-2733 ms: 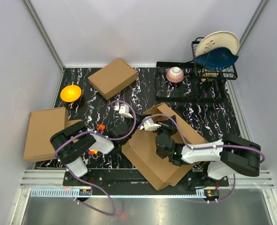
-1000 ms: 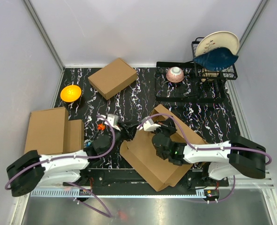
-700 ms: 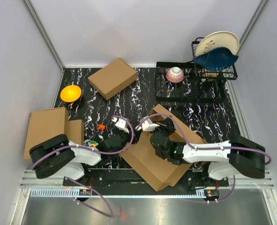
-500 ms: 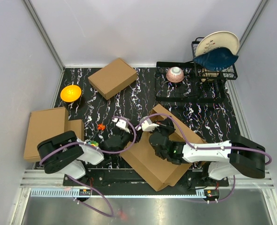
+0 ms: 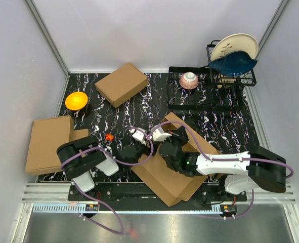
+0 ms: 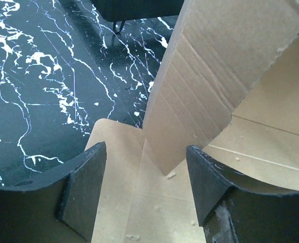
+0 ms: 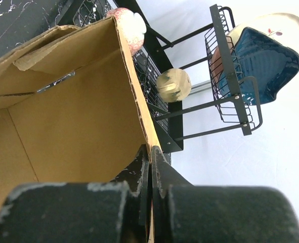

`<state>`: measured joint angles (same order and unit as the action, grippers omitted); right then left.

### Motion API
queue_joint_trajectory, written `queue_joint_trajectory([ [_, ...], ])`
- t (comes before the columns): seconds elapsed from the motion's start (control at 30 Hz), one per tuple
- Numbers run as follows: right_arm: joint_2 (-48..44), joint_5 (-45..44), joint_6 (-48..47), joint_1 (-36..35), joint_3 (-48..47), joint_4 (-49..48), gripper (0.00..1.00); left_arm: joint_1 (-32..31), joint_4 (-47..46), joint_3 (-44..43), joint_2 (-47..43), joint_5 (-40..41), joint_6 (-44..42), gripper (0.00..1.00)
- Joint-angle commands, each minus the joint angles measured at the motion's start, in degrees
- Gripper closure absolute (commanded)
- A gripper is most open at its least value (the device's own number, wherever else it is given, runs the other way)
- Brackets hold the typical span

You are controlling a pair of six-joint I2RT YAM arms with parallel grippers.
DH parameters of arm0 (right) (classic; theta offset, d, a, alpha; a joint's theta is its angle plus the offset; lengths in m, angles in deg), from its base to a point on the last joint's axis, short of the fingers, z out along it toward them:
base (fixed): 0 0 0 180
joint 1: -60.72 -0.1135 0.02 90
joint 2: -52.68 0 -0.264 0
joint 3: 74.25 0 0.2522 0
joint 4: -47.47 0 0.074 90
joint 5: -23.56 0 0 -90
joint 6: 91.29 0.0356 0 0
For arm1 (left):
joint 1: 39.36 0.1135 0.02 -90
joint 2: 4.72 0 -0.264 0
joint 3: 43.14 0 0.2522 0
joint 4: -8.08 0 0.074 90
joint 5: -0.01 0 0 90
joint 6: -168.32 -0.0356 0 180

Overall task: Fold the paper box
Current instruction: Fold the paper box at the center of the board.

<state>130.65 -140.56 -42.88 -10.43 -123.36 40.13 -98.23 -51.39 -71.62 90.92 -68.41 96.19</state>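
Where the two arms meet at the near middle of the table (image 5: 154,101), the paper box (image 5: 164,179) lies half-formed, its near corner past the table's edge. Left tool (image 6: 146,172): jaws spread wide, astride an upright flap at the box's left corner. A gap shows on the left side of the flap, so nothing is gripped. Its fingers (image 6: 83,190) are cut off at the frame bottom. Right tool (image 7: 150,164): jaws fully closed, pinching the top edge of a standing box wall. The tips are blurred in the wrist view and hidden under the wrist from above. The right arm covers part of the box floor. Far left: smaller brown box (image 5: 122,83). Left: flat cardboard slab (image 5: 49,143), its right side partly behind the left arm. Far right: dish rack (image 5: 249,78).
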Motion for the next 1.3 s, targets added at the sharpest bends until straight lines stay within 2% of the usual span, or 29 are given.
queue_joint_trajectory([
  [0.0,1.9,9.0,8.5,-1.2,0.4,3.2,1.0,0.4,-22.3,-3.6,1.3,-1.8,-0.6,0.32],
  [0.43,-0.3,10.8,12.4,-1.3,0.5,6.1,1.0,4.1,-22.3,-8.7,3.7,-7.4,3.9,0.31],
  [0.57,-0.1,11.5,13.2,-1.4,0.5,6.3,1.0,4.6,-22.4,-9.5,4.6,-9.0,4.0,0.21],
  [0.7,0.3,12.0,13.5,-1.3,0.4,6.2,1.0,5.0,-22.3,-11.6,6.4,-9.9,3.3,0.19],
  [1.27,1.1,12.6,15.3,-1.3,0.2,8.2,1.0,9.3,-22.3,-19.2,10.6,-16.7,3.1,0.21],
])
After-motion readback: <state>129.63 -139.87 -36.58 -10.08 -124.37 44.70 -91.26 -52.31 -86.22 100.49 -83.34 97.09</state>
